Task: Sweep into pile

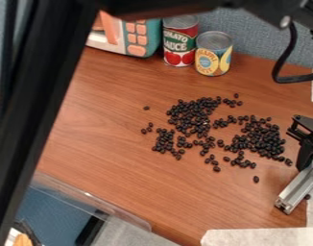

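Note:
Black beans (192,115) lie scattered over the middle and right of the brown table (108,129). They form loose patches, one at centre and another (261,140) toward the right, with thinner groups below. Single beans lie apart at the left, top and lower right; one is beside the metal bar. At the right edge is the black gripper (306,135), partly cut off by the view's edge, just right of the beans. A silver metal bar (299,186) slants down and left below it, its lower end over the table.
A tomato sauce can (179,42), a pineapple can (213,54) and a toy microwave (130,36) stand at the back. Whitish sheets (261,237) cover the lower right corner. A clear plastic edge (95,202) borders the lower left; a dark post (40,105) crosses the left side.

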### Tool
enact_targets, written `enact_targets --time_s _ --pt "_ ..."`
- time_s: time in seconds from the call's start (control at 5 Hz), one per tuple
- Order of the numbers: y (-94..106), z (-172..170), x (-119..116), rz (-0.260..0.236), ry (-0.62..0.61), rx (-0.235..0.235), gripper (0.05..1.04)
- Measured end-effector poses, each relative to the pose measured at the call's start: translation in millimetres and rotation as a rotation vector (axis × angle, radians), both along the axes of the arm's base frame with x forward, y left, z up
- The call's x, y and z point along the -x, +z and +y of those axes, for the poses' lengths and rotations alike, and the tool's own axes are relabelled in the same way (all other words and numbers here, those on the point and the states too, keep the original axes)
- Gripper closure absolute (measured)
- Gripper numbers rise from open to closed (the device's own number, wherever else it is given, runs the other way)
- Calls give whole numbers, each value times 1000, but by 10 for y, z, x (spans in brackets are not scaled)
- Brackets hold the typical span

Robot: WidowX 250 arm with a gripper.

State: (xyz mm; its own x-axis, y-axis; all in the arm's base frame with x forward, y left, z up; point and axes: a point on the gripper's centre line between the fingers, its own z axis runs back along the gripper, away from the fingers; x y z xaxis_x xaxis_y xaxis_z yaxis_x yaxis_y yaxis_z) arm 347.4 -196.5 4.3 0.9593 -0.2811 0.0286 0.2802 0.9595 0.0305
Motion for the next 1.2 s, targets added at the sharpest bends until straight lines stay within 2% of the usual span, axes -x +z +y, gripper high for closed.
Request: enact_targets --time_s 0.2,0.6,0.8,1.0,1.2 --pt "2 56 -86 -29 50 14 735" --pt "15 291 -280 -91 123 -9 736" --pt "4 653 -419 -108 213 -37 735" --pt "-20 719 -406 -103 230 -41 736" --pt "-23 957 -370 -91 276 -56 735"
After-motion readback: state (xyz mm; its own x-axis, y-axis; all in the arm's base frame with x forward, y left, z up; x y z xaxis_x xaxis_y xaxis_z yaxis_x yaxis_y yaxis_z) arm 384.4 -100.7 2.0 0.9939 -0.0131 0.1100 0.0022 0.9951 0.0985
